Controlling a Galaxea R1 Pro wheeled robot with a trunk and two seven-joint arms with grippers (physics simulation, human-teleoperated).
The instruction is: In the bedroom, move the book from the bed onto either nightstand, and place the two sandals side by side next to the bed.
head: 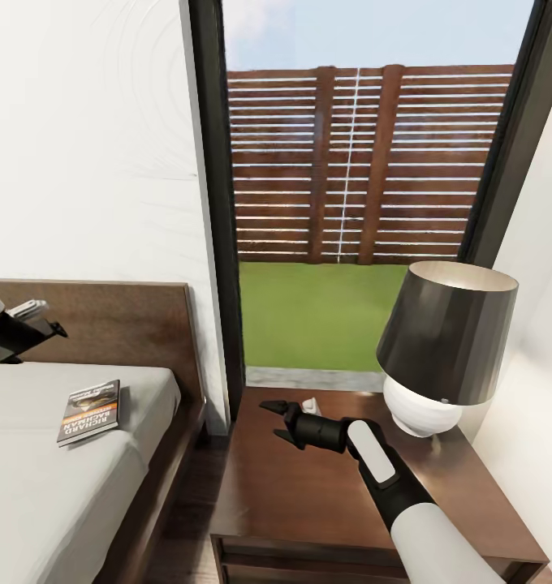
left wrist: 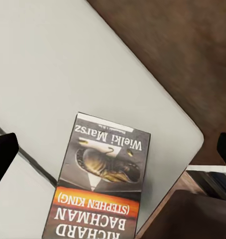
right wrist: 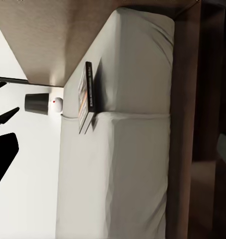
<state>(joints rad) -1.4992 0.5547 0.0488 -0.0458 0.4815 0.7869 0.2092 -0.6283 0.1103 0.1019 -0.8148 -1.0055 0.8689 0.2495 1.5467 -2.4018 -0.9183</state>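
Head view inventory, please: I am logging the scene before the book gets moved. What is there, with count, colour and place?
book: one, dark grey with orange band, flat on the mattress near the headboard
bed: one, dark brown frame, pale grey mattress, at left
headboard: one, dark brown, against the white wall
nightstand: one, glossy dark brown, right of the bed
lamp: one, dark shade on white base, on the nightstand's far right
window: one, dark-framed, showing fence and grass
left tool: one, black, above the mattress
right tool: one, black, open, above the nightstand
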